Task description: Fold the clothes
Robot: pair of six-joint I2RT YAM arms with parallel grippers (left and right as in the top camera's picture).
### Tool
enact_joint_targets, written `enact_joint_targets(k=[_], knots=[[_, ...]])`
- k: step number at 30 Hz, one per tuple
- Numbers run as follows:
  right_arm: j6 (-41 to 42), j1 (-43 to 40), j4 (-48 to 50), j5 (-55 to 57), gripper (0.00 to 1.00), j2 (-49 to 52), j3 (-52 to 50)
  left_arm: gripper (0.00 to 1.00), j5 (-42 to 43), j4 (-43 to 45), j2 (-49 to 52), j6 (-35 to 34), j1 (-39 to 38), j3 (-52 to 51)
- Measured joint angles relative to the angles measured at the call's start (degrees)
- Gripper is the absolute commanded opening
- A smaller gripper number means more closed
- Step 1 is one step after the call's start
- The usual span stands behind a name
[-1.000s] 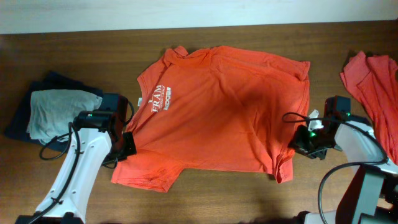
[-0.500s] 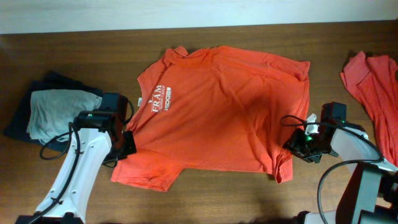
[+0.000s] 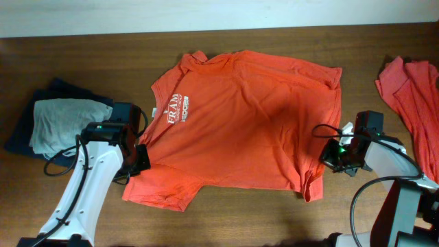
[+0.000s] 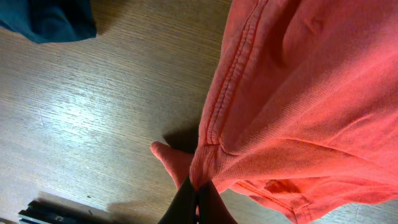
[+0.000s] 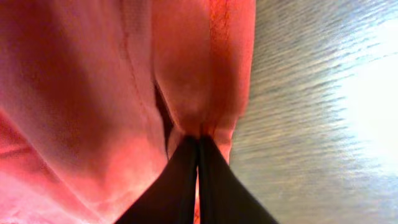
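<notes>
Left gripper (image 3: 140,159) is pinched shut on the shirt's (image 3: 240,116) left edge, right gripper (image 3: 330,156) clamped on its right edge, cloth lying on the table (image 3: 226,223) except for the raised left edge.

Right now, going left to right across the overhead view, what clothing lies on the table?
folded navy and grey pile → spread orange T-shirt → crumpled orange-red shirt at the right edge

Soft matt knit cloth T-shirt (image 3: 247,116) (double-stitched hem), grained wooden table (image 3: 82,62), faint sheen
</notes>
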Motion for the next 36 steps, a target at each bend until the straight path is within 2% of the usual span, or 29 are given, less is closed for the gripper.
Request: enact_joint_targets(k=[10, 13, 14, 25, 36], knots=[[4.07, 0.00, 3.82, 8.00, 0.06, 0.00, 0.00, 0.03, 0.00, 0.00, 0.00, 0.00, 0.00, 0.00], [4.24, 0.00, 4.15, 8.33, 0.38, 0.00, -0.02, 0.03, 0.02, 0.00, 0.00, 0.00, 0.00, 0.00], [3.93, 0.00, 4.24, 8.02, 0.44, 0.00, -0.02, 0.03, 0.00, 0.00, 0.00, 0.00, 0.00, 0.00], [-0.79, 0.00, 5.11, -3.43, 0.45, -0.07, -0.04, 0.04, 0.00, 0.17, 0.00, 0.02, 0.00, 0.00], [-0.96, 0.00, 5.75, -3.63, 0.44, 0.98, -0.02, 0.04, 0.00, 0.37, 0.00, 0.00, 0.00, 0.00]])
